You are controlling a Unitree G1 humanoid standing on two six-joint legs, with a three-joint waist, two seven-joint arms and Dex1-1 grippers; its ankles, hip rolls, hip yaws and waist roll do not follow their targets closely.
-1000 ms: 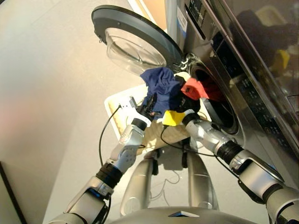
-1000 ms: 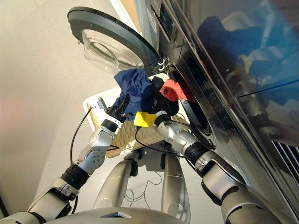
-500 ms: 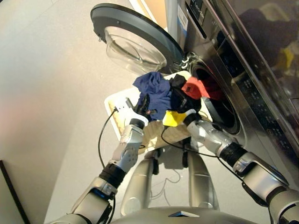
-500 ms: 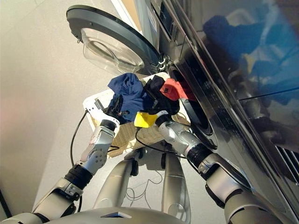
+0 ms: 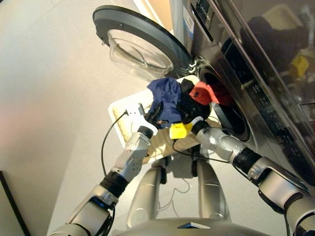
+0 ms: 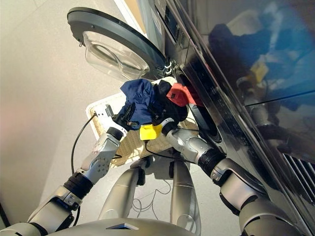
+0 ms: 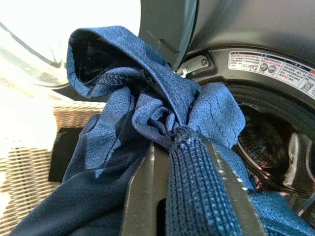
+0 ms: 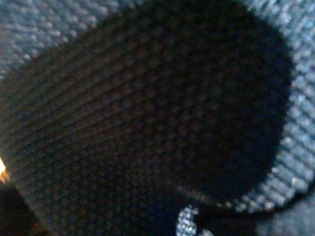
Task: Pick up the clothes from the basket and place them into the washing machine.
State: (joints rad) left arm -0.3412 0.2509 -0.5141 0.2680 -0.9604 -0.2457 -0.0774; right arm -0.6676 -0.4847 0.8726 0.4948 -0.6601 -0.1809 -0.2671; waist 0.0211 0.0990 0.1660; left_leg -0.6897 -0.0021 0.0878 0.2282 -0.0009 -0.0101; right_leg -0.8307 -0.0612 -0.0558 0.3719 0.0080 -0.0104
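1. Fingers [image 7: 142, 196] of the left gripper [image 5: 151, 114] are pinching a gathered fold of the navy garment [image 5: 166, 98], the twisted cloth clamped between the two black pads in the left wrist view.
2. Beyond those fingertips, the rest of the navy cloth is ballooning upward, and past it the drum opening [image 7: 268, 142] of the washing machine [image 5: 246, 73] is showing close ahead.
3. Right gripper [image 5: 191, 120] is working just beside the left one, buried in the black garment [image 5: 189, 105]; its wrist view is filled with dark weave, so whether its fingers are spread or pressed together cannot be told.
4. Just past the right gripper, the red-orange garment [image 5: 205, 92] is hanging at the lip of the drum.
5. Below both grippers the woven basket [image 5: 119, 110] is sitting on the floor, and the porthole door [image 5: 140, 42] is standing swung open beyond the bundle.
6. Judging from this, the carry-to-machine step is under way, the clothes lifted but not yet inside.
7. Next move is calling for pushing the bundle forward through the opening before letting go, so nothing drapes over the rim.
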